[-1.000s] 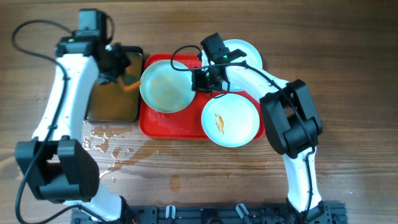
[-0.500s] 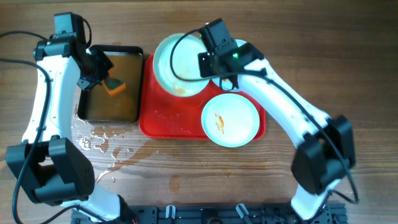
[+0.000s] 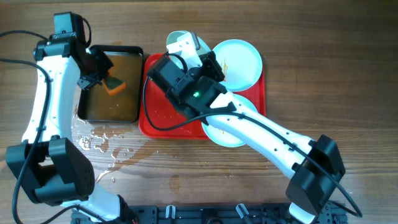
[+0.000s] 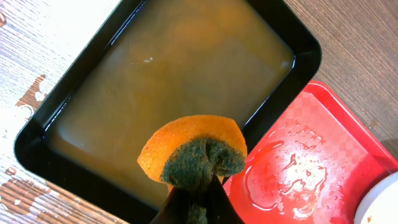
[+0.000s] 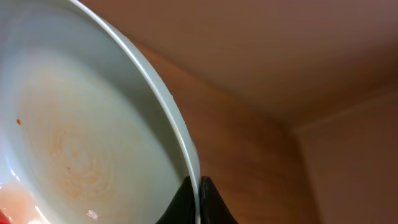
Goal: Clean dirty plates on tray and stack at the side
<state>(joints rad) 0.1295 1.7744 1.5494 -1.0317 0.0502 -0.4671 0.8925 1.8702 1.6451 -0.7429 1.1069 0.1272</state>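
The red tray (image 3: 160,122) lies at the middle of the desk, nearer the back edge than the front, with water beaded on its bare left half. The right gripper (image 5: 198,194) is closed tight on the rim of one dirty plate (image 5: 81,143), the two fingertips pinching the edge between them. That plate is lifted clear and tipped steeply over the back left part of the tray, and its inner face shows a faint orange smear and a wet pinkish patch low down. A second plate (image 3: 240,58) sits flat in the tray's back right corner, with thin orange-brown streaks near its left side. The third plate (image 3: 215,134) lies at the tray's front right and reaches out over the front rim; the right forearm crosses above it and hides most of it, so I cannot tell how soiled it is. Just beside the tray's left edge stands a black rectangular pan (image 4: 308,59) filled with cloudy brown water. The left gripper (image 4: 199,190) is closed on an orange sponge (image 4: 194,152) with a dark green scouring face, held above the pan's right side, close to the tray. A puddle of spilled water (image 3: 93,140) lies on the wooden desk in front of the pan, toward the left front.
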